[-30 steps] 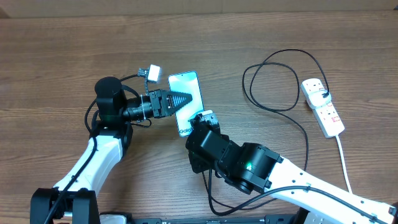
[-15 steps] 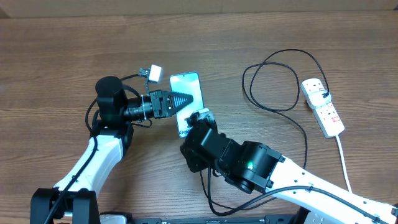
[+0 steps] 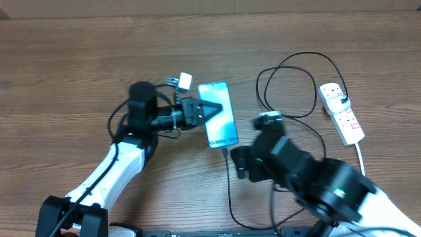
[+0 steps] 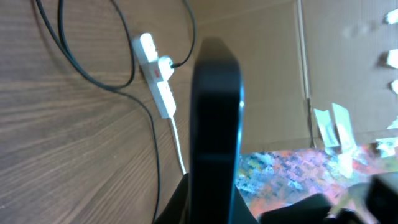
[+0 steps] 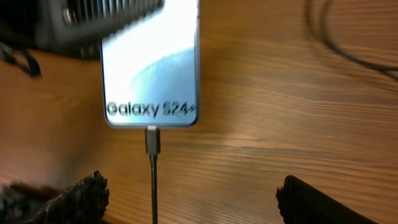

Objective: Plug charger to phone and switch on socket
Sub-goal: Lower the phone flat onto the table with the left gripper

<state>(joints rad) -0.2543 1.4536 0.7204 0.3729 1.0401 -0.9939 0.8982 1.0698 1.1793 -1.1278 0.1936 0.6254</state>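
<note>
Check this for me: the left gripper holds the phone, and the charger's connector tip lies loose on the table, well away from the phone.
Wrong about the tip. The left gripper holds the phone, but the connector tip of the charger is not loose: it meets the phone's bottom edge, apparently seated in the port. The right wrist view shows it.

Overhead straight down on the table (image 3: 66, 52); both wrist views low, close on the phone (image 5: 151, 62).
</note>
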